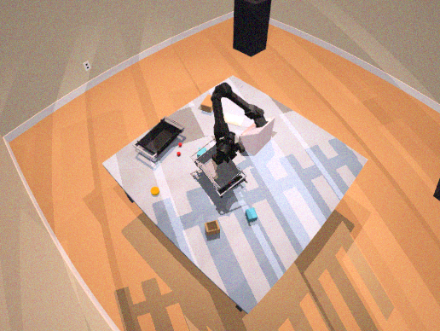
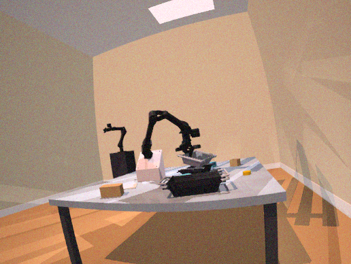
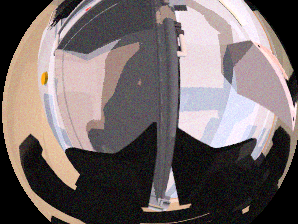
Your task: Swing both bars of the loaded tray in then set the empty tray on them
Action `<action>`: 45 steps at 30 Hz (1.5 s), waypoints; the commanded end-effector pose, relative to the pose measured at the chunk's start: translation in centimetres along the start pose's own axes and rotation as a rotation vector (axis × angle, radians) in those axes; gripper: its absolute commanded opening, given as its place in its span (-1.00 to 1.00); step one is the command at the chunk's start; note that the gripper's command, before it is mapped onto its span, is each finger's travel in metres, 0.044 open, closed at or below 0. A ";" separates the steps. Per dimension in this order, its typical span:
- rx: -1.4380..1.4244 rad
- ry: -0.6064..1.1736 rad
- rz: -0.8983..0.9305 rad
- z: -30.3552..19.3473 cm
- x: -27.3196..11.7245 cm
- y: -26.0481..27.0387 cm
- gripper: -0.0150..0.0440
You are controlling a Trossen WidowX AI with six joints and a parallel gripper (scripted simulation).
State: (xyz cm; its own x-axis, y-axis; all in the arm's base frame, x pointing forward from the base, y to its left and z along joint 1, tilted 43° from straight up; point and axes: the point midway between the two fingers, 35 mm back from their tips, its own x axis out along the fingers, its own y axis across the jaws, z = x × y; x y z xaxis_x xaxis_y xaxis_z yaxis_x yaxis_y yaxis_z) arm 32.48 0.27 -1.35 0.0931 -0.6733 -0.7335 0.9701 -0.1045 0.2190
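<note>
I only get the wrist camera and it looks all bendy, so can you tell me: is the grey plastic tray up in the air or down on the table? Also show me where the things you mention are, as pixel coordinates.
Observer: Up in the air. The exterior view shows the black gripper [image 1: 219, 159] [image 2: 190, 153] [image 3: 161, 125] holding the tray [image 1: 231, 172] [image 2: 198, 160] [image 3: 168, 90] above the pale table top [image 1: 298, 196] [image 2: 85, 198] [image 3: 200, 75].

Operator: Cool! Is there a wooden box anywhere?

Observer: Yes, the top view shows a small, square, open-topped brown box [image 1: 206, 229] [image 2: 235, 162] near a bright blue block [image 1: 251, 214].

Operator: And is there another robot?

Observer: Yes, the exterior view shows a second black arm [image 2: 122, 136] on a black pedestal [image 2: 116, 167].
</note>
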 end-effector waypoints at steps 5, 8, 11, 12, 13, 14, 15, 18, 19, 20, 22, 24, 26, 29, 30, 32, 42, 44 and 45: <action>-0.005 0.000 -0.016 0.1 0.3 -0.5 -0.49; -0.005 0.000 -0.016 0.1 0.3 -0.5 -0.49; -0.005 0.000 -0.016 0.1 0.3 -0.5 -0.49; -0.005 0.000 -0.016 0.1 0.3 -0.5 -0.49; -0.005 0.000 -0.016 0.1 0.3 -0.5 -0.49; -0.005 0.000 -0.016 0.1 0.3 -0.5 -0.49; -0.005 0.000 -0.016 0.1 0.3 -0.5 -0.49; -0.005 0.000 -0.016 0.1 0.3 -0.5 -0.49; -0.005 0.000 -0.016 0.1 0.3 -0.5 -0.49; -0.005 0.000 -0.016 0.1 0.3 -0.5 -0.49; -0.005 0.000 -0.016 0.1 0.3 -0.5 -0.49; -0.005 0.000 -0.016 0.1 0.3 -0.5 -0.49; -0.005 0.000 -0.016 0.1 0.3 -0.5 -0.49; -0.005 0.000 -0.016 0.1 0.3 -0.5 -0.49; -0.005 0.000 -0.016 0.1 0.3 -0.5 -0.49; -0.005 0.000 -0.016 0.1 0.3 -0.5 -0.49; -0.005 -0.001 -0.016 0.1 0.4 -0.5 -0.49; -0.005 -0.001 -0.016 0.1 0.6 -0.7 -0.49; -0.005 -0.001 -0.016 0.1 0.7 -0.7 -0.49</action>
State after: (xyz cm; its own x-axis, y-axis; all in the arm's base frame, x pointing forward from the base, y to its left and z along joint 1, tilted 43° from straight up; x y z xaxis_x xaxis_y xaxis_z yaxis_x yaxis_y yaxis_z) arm 32.41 0.23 -1.45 0.0954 -0.6742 -0.7324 0.9702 -0.1017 0.2201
